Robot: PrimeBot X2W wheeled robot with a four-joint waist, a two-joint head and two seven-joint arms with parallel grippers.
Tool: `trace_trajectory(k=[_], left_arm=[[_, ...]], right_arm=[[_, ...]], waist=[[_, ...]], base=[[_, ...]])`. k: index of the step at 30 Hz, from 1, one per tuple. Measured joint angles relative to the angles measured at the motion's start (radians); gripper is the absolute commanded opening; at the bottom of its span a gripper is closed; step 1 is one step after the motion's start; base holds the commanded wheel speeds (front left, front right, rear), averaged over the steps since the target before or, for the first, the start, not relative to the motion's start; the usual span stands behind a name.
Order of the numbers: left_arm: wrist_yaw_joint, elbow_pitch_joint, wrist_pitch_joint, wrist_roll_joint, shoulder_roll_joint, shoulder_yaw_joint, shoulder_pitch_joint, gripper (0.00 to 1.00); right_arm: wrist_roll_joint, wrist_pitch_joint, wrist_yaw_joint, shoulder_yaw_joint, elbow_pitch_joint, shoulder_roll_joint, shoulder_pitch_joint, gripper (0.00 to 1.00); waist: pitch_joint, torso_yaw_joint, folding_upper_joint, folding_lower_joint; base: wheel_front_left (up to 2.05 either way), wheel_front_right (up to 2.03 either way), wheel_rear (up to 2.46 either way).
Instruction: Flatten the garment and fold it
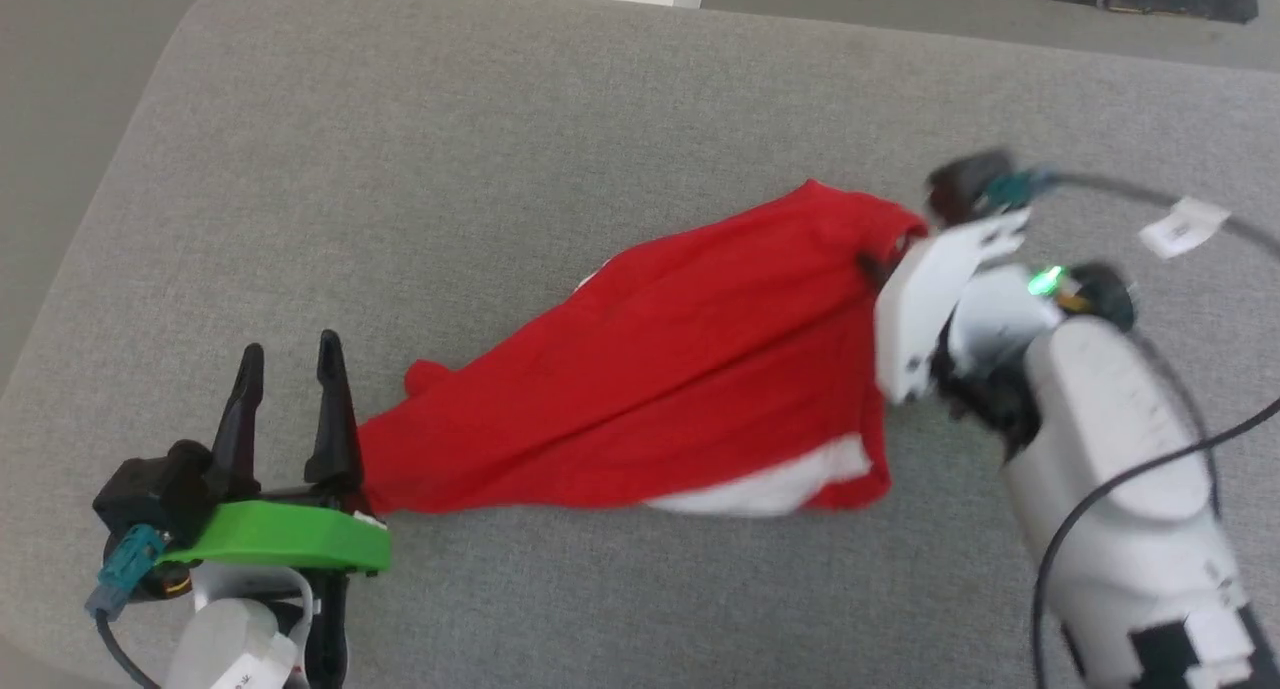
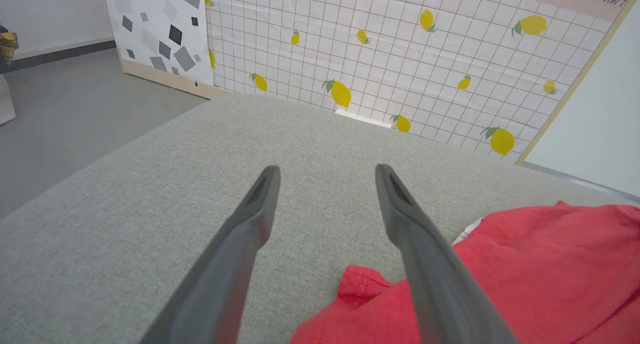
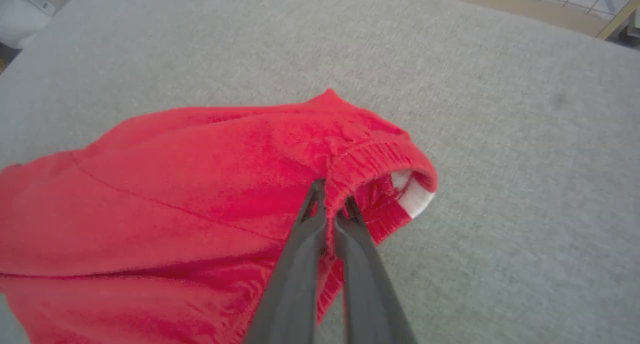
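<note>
The garment (image 1: 660, 389) lies bunched and creased across the middle of the grey table (image 1: 450, 129), with nothing folded yet. At right, the right gripper (image 3: 332, 204) pinches its ribbed red edge. At lower left, the left gripper (image 1: 290, 354) stands wide open and empty beside the cloth. Flattening looks barely begun.

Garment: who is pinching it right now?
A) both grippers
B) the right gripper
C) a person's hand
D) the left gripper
B: the right gripper is shut on the ribbed edge of the garment, while the left gripper stands open.
</note>
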Motion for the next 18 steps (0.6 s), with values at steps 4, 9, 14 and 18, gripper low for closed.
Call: trace_trajectory(k=[4, 9, 14, 18], left_arm=[[-0.024, 0.012, 0.000, 0.009, -0.020, -0.005, -0.025, 1.00], [-0.045, 0.043, 0.000, 0.021, -0.033, -0.012, -0.044, 1.00], [-0.054, 0.070, 0.000, 0.035, -0.040, -0.006, -0.042, 1.00], [-0.059, 0.085, 0.000, 0.044, -0.039, 0.002, -0.032, 1.00]], right_arm=[[-0.073, -0.008, 0.000, -0.146, 0.044, 0.000, -0.107, 0.00], [-0.249, 0.001, 0.000, -0.344, 0.107, -0.001, -0.182, 0.00], [-0.282, -0.015, 0.000, -0.408, 0.155, 0.000, -0.179, 1.00], [-0.181, -0.118, 0.000, -0.403, 0.133, 0.000, -0.161, 1.00]], waist=[[0.014, 0.014, 0.0000, 0.0000], [0.025, 0.046, 0.0000, 0.0000], [0.015, 0.060, 0.0000, 0.0001], [-0.015, 0.056, 0.0000, 0.0000]], base=[[0.00, 0.00, 0.00], [0.00, 0.00, 0.00], [0.00, 0.00, 0.00], [0.00, 0.00, 0.00]])
